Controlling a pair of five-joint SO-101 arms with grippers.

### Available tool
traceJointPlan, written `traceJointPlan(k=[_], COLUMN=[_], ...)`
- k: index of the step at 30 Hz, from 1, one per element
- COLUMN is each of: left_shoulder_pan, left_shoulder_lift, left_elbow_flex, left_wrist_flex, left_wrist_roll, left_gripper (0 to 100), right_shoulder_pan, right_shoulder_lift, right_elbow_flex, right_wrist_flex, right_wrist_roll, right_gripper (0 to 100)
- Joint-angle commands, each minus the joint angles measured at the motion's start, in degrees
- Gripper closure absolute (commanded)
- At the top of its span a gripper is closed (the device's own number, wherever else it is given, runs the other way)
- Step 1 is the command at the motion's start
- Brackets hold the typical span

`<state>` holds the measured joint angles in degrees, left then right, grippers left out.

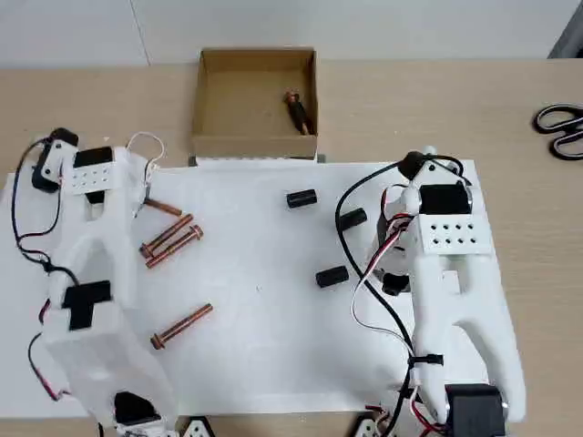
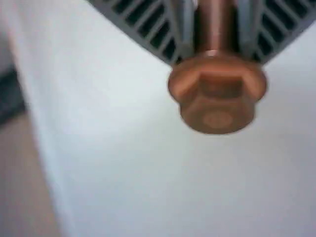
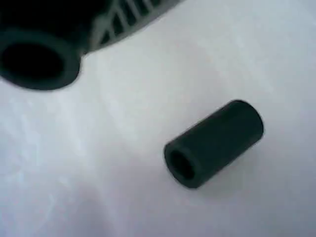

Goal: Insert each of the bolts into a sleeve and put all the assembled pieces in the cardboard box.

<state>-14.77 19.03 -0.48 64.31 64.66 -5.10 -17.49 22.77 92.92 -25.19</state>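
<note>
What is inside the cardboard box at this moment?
One bolt in a black sleeve lies by the right wall of the box. The near wall hides a strip of the floor behind it.

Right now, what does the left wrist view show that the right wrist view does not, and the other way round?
In the left wrist view: a copper-coloured metal bolt with a hexagonal flanged head, its shaft clamped between the ribbed grey fingers of the left hand.
In the right wrist view: a black cylindrical sleeve gripped at the right hand, and a second black sleeve lying on its side, apart from it.
Shared: the white sheet beneath.
</note>
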Motion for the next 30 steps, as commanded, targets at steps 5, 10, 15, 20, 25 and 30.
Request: traceJointPlan(k=[5,10,15,20,25,30], left_shoulder_pan=[2.0,1.9,4.3,7.7,8.9,10.5], left_shoulder_lift=[-15.1,-20.6,-31.9,-46.1,-58.1,-72.0], left_elbow_flex=[-0.6,-0.8,-0.6,0.6,11.0,27.4], left_wrist_flex=[3.3,6.2,11.9,12.0,6.8,1.8], left_wrist_roll=[-5.4,-11.3,-19.6,-29.0,-36.3,-43.8], left_gripper=[100,100,100,100,100,100], right_shoulder_pan=[-0.7,-1.7,-8.6,-11.3,-11.5,-11.6], right_shoulder_lift=[-2.4,-2.5,-5.5,-13.5,-18.3,-21.1], right_elbow_flex=[-0.5,-0.6,-0.6,-0.5,-0.5,-0.2], right_wrist_flex=[-0.1,-0.1,0.4,0.3,0.7,0.7], right_wrist_roll=[0.5,0.6,0.6,0.7,5.4,7.6], right_gripper=[99.5,99.5,99.5,99.5,99.5,99.5])
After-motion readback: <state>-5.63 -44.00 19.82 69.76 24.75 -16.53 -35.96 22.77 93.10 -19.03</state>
